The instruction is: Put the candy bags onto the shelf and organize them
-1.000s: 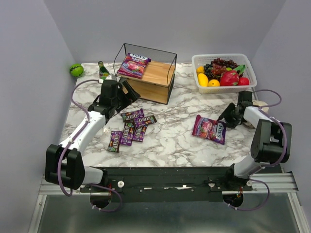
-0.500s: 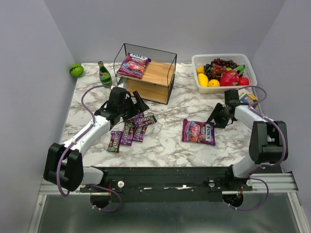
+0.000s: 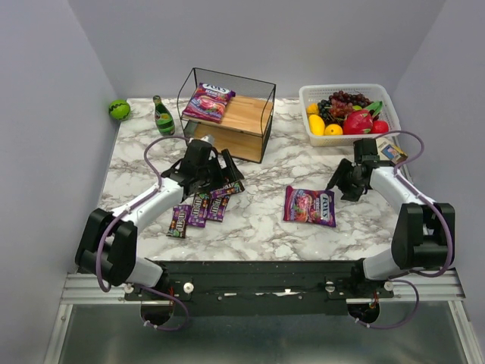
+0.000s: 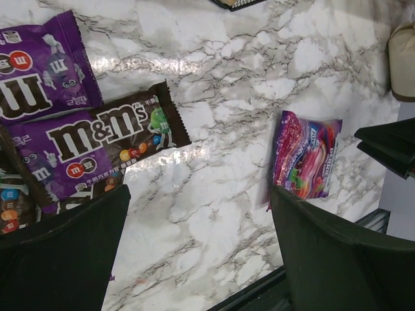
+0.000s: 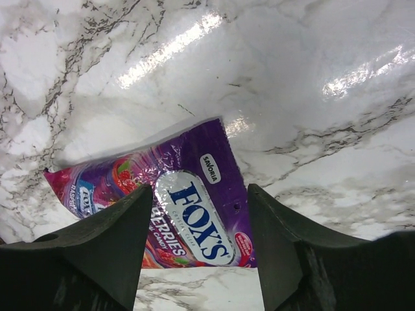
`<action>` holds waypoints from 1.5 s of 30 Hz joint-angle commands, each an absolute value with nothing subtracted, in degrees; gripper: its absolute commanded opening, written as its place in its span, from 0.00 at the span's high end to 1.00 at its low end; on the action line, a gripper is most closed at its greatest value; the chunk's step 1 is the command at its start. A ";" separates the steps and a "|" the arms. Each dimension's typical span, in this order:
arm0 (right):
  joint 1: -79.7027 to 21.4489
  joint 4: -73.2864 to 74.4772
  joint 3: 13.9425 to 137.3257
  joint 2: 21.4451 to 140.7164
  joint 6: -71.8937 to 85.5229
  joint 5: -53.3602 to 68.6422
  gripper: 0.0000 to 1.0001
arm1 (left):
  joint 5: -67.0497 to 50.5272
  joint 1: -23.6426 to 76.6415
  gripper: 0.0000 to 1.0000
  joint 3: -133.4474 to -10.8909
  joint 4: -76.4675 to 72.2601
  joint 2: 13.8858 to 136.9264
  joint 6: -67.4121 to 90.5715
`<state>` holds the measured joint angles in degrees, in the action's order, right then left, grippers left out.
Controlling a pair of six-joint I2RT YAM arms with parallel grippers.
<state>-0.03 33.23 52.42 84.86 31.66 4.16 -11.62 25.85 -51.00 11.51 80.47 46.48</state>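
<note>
Top external view: first FOX'S bag (image 3: 208, 102) is placed on the upper board of the shelf (image 3: 254, 121). Second FOX'S bag (image 3: 309, 205) and the M&M's packets (image 3: 201, 206) are not yet shelved and lie flat on the table (image 3: 265, 231). Right gripper (image 3: 345, 184) is held open just right of the second FOX'S bag, nothing gripped. Left gripper (image 3: 220, 176) is spread open over the packets' far edge, empty

Bright, even overhead light; glare streaks on the glossy surface (image 5: 175, 42) beyond the jaws; jaws themselves dark, soft-focus silhouettes.
</note>
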 commanded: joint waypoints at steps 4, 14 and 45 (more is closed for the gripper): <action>0.18 34.28 49.75 84.02 30.32 5.79 0.28 | -15.02 28.74 0.01 -52.21 7.74 85.24 46.05; -1.23 30.06 46.85 88.06 30.59 13.88 0.31 | -17.66 32.34 0.01 -54.49 6.24 92.37 45.88; -5.54 28.04 42.63 89.47 33.84 17.49 0.52 | -26.45 42.98 0.24 -55.72 -8.79 109.60 55.28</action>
<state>-4.93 26.44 45.01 88.47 34.09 18.11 -25.65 42.48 -57.58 -6.83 107.31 53.56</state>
